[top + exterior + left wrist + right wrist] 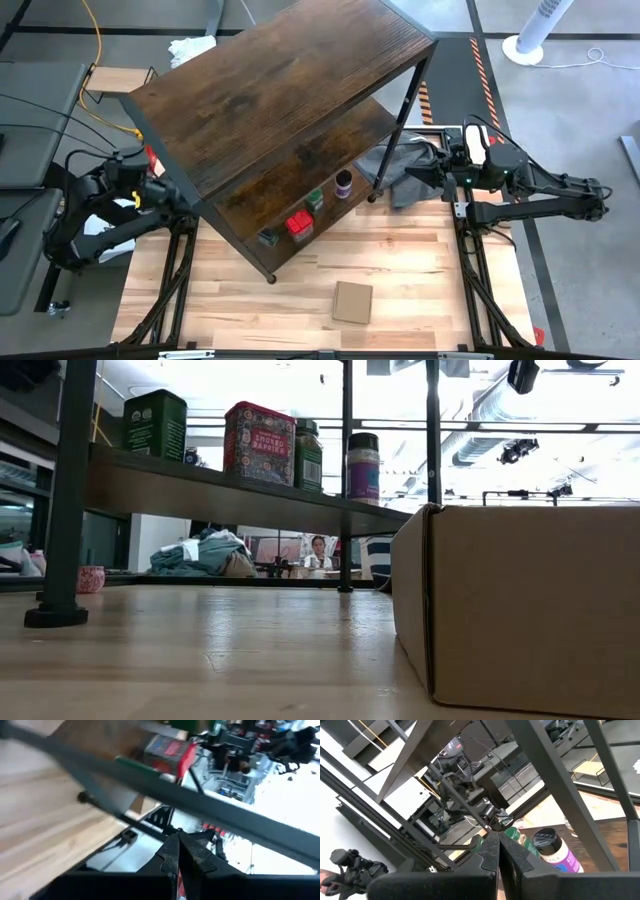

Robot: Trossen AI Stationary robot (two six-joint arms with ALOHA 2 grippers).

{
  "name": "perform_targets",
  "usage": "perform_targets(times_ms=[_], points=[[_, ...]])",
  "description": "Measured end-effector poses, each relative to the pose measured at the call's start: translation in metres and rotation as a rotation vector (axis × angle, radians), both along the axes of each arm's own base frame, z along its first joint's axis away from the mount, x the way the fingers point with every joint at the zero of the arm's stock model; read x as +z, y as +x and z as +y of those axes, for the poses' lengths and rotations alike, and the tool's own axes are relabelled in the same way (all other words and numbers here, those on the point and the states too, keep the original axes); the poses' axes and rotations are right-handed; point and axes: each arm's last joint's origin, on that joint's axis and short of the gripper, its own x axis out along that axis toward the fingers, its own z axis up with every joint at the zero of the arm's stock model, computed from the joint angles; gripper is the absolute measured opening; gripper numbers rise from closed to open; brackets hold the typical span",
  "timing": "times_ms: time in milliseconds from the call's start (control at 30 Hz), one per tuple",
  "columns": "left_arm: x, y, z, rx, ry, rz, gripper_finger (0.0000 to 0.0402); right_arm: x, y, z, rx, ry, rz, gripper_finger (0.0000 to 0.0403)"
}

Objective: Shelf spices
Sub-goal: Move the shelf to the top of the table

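Observation:
The shelf (280, 90), dark wood boards in a thin black frame, stands slantwise across the table. On one of its lower boards (230, 495) stand the spices: a black-lidded jar (343, 183), a green-lidded jar (315, 199), a red boxy tin (300, 227) and a dark tin (267, 238). My left gripper (163, 195) is shut beside the shelf's left end, and in its wrist view the shut fingers (178, 852) lie below a frame bar. My right gripper (422, 172) is shut and level at the shelf's right end, facing the black-lidded jar (552, 847).
A brown cardboard box (352, 302) lies on the bare wood near the table's front edge and fills the right of the low view (530, 610). A grey cloth (395, 165) lies under my right gripper. A small light-wood rack (115, 80) stands at the far left.

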Motion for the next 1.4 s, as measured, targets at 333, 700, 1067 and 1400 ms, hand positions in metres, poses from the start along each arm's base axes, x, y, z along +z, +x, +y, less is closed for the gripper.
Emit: perform_targets(times_ms=[333, 700, 1067, 1400], points=[[0.003, -0.009, -0.007, -0.028, -0.056, 0.046, 0.0000, 0.000, 0.000, -0.001, -0.023, -0.002, 0.000, 0.0000], [0.027, 0.013, 0.007, -0.084, -0.012, -0.026, 0.0000, 0.000, 0.000, -0.001, -0.032, -0.002, 0.000, 0.0000], [0.041, 0.006, 0.003, -0.063, 0.025, 0.027, 0.0000, 0.000, 0.000, -0.001, -0.032, -0.002, 0.000, 0.0000], [0.056, 0.030, 0.016, -0.142, 0.034, -0.049, 0.0000, 0.000, 0.000, -0.001, -0.034, 0.002, -0.001, 0.0000]])
